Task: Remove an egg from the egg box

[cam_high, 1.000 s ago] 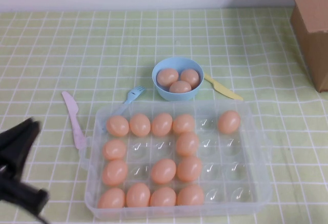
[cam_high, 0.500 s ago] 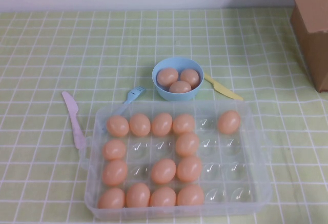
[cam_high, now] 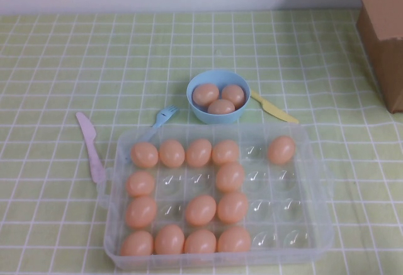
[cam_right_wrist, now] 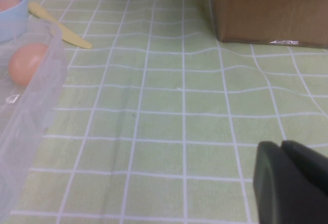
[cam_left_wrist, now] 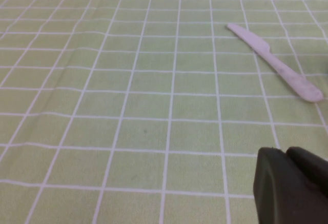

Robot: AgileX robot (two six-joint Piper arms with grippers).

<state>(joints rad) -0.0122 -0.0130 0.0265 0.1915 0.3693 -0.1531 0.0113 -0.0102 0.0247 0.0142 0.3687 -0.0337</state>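
- Your left tool [cam_left_wrist: 292, 188] is sitting out of the high view; its own wrist camera is catching only a dark edge of it low over the green-checked counter [cam_high: 56, 55]; it is fully shut, and nothing is showing in its hold.
- Near that tool, on the counter, a pale pink plastic knife [cam_high: 91, 147] is lying just beside the left wall of the egg box [cam_high: 321, 224].
- A light blue plastic fork [cam_high: 162, 117] is lying between the knife and the light blue bowl [cam_high: 196, 112], its handle reaching the box's far left corner.
- The egg box is sitting at the near middle of the counter, holding 14 peach-orange eggs.
- 13 of them are crowding its left 4 columns; the egg [cam_high: 281, 150] is resting alone in a far-row cup toward the right, well apart from both tools.
- The bowl is standing just behind the box, holding 3 more eggs.
- A yellow plastic knife [cam_high: 273, 107] is lying just right of the bowl.
- A brown cardboard box [cam_high: 384, 29] is standing at the far right corner.
- Your right tool [cam_right_wrist: 292, 183] is also out of the high view, hanging low over bare counter right of the egg box; it is fully shut, and it is showing nothing in its hold.
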